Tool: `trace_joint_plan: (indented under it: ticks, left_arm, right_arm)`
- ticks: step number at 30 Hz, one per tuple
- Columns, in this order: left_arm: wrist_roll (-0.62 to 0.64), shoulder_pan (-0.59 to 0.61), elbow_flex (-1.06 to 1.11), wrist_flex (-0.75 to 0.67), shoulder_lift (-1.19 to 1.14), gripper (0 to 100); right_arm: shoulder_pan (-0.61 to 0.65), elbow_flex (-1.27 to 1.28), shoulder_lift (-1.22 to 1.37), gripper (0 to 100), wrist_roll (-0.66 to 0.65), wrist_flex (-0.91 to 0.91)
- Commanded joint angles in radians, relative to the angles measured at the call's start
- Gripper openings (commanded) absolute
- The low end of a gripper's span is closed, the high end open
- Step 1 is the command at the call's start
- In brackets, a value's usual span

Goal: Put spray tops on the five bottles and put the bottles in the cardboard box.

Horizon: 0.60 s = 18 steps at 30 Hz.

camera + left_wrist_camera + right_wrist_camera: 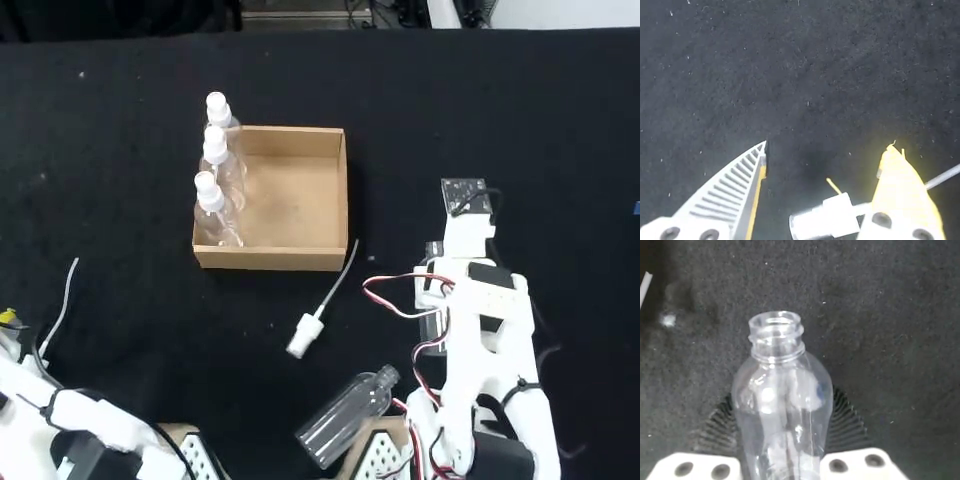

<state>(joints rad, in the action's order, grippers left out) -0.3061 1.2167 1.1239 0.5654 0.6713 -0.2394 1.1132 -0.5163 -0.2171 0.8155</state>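
Observation:
Three bottles [217, 190] with white spray tops stand along one wall inside the cardboard box [300, 258]. A loose spray top [304, 336] with its long tube lies on the black cloth in front of the box. My right gripper [782, 405] is shut on a clear bottle [782, 405] with an uncapped neck; another clear bottle [350, 410] lies slanted near the front edge. My left gripper [825, 150] is open over the cloth. A second spray top [825, 222] lies between its fingers, close to the yellow one.
The white right arm [480, 350] with red and white wires rises to the right of the box. A thin white tube [62, 300] lies by the left arm's gripper. Black cloth [500, 120] covers the table.

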Motion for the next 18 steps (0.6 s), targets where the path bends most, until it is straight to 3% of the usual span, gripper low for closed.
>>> trace_joint_plan:
  ticks: [1,9,18]
  left_arm:
    - [-0.043,-0.028,-0.004,-0.051,-0.037,33]
    - [-0.206,-0.091,-0.001,-0.057,-0.164,33]
    - [-0.358,-0.143,0.007,0.038,-0.169,33]
  right_arm:
    - [0.008,0.004,-0.045,1.0,0.008,-0.023]
    - [0.009,0.004,-0.045,1.0,0.008,-0.023]
    - [0.009,0.004,-0.045,1.0,0.008,-0.023]
